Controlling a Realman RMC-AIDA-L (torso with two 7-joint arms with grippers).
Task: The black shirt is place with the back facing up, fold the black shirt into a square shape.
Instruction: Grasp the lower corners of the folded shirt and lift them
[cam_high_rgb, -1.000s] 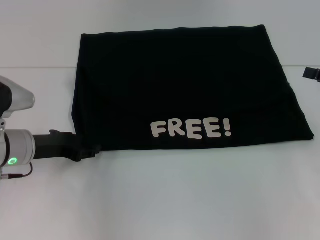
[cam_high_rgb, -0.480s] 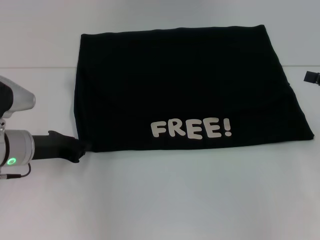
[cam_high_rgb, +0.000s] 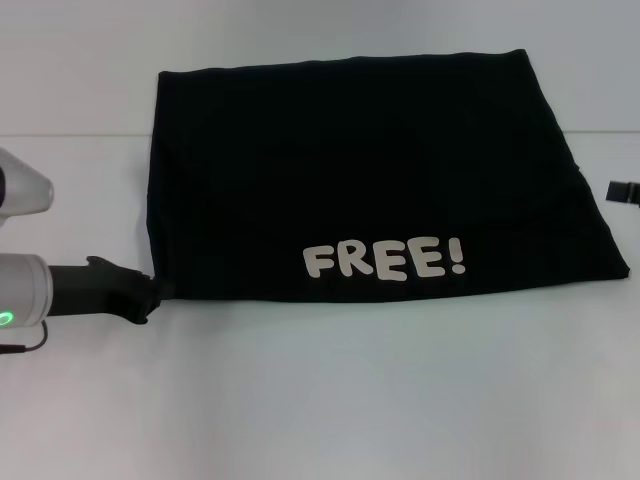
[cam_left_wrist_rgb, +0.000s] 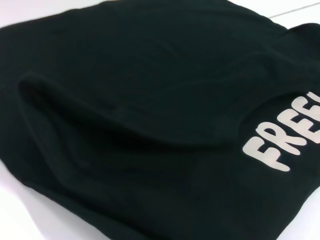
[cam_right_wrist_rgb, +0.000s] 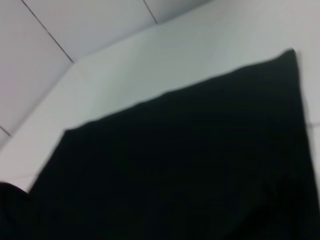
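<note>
A white surface (cam_high_rgb: 330, 400) fills the head view, a thin seam in it running across the upper part of the frame. The black shirt (cam_high_rgb: 360, 180) lies flat on it, folded into a broad four-sided shape that takes up the centre and upper middle of the frame, its upper part lying across the seam in the surface. White bubbly lettering reading "FREE!" (cam_high_rgb: 384, 260) runs along the lower centre of the cloth, just above its near edge (the print faces up). The shirt's right side slants outward to a corner at the middle right of the frame; its left side drops almost straight to a corner at the lower left of the cloth.

The left arm (cam_high_rgb: 25, 300), silver with a green light, enters from the left edge at mid-height. Its left gripper (cam_high_rgb: 150, 295), black, reaches to the shirt's lower-left corner and touches the cloth there; whether its fingers are clenched or released cannot be told. The left wrist view shows the shirt (cam_left_wrist_rgb: 140, 125) close up, softly rumpled, with part of the lettering (cam_left_wrist_rgb: 285, 137).

The right gripper (cam_high_rgb: 625, 190) shows only as a small black piece at the right edge of the head view, apart from the shirt; its state cannot be told either.
</note>
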